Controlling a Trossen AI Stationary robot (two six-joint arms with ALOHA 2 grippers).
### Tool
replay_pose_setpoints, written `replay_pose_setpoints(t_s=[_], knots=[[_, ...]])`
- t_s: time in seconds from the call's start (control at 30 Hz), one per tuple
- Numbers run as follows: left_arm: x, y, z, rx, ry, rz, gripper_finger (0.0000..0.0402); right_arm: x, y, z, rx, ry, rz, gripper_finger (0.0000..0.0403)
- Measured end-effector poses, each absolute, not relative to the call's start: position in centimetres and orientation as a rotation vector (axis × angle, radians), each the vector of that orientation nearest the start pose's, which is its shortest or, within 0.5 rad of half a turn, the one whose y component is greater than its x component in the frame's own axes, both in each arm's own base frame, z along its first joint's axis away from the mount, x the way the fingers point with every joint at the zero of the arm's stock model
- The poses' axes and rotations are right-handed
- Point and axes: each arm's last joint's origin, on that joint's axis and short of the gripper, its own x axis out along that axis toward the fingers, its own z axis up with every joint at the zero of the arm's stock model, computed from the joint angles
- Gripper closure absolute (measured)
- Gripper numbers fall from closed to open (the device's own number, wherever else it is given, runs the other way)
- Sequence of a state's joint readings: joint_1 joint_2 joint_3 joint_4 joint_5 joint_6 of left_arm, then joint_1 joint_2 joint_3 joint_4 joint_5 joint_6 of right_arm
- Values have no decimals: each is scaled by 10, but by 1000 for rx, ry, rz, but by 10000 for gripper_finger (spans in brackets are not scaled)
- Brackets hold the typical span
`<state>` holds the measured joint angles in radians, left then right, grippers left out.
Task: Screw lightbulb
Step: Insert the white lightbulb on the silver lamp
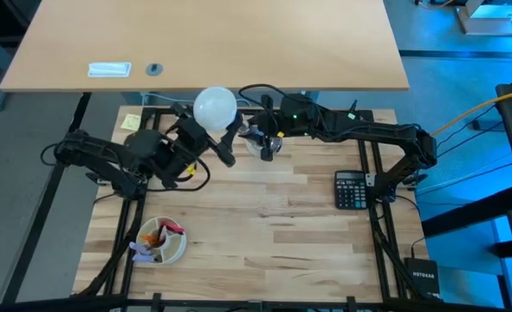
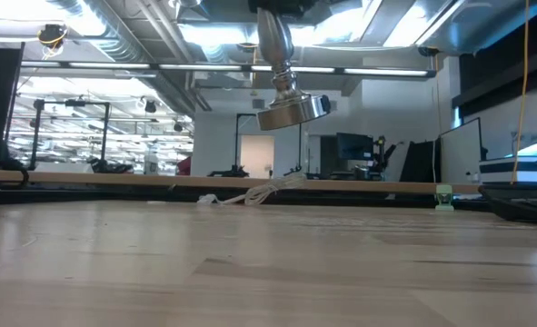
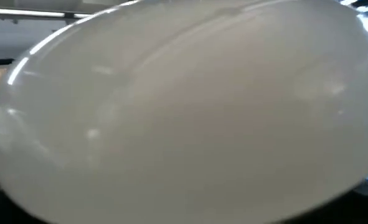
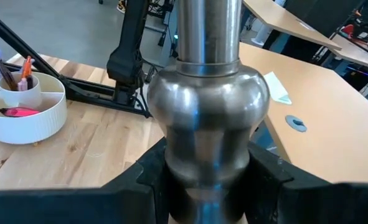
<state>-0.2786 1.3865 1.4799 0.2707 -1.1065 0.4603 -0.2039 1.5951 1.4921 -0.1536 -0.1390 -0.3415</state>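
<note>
Aloft, left end effector (image 1: 214,130) clamps the lightbulb (image 1: 215,107); right end effector (image 1: 267,143) clamps the stand (image 4: 207,112).

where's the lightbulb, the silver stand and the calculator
lightbulb (image 1: 215,107), high view, top of its white dome
silver stand (image 2: 292,111), low view, its flared foot, off the table
calculator (image 1: 352,190), high view, its keypad

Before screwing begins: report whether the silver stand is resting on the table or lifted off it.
Lifted. The low view shows the stand hanging clear above the table; the right gripper clamps its stem.
</note>
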Motion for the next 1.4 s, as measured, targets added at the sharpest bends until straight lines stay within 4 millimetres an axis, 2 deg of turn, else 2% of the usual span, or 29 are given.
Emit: replay_pose_setpoints(t_s=[0.2, 0.27, 0.33, 0.5, 0.53, 0.77, 1.07, 1.4], knots=[[279, -57, 476, 204, -92, 851, 83, 363, -70, 378, -298, 257, -17, 264], [279, -56, 476, 204, -94, 853, 96, 363, -70, 378, -294, 258, -17, 264], [279, -55, 476, 203, -94, 857, 124, 362, -70, 378, -296, 257, -17, 264], [280, -52, 476, 196, -105, 854, 248, 362, -70, 380, -296, 245, -20, 264], [280, -52, 477, 195, -108, 849, 257, 362, -71, 381, -307, 240, -22, 264], [281, -53, 476, 230, -104, 817, 257, 362, -69, 381, -302, 239, 13, 264], [285, -55, 469, 223, -78, 685, 257, 360, -63, 377, -240, 227, 262, 264], [292, -55, 458, 236, -46, 294, 263, 359, -44, 371, -171, 212, 605, 264]])
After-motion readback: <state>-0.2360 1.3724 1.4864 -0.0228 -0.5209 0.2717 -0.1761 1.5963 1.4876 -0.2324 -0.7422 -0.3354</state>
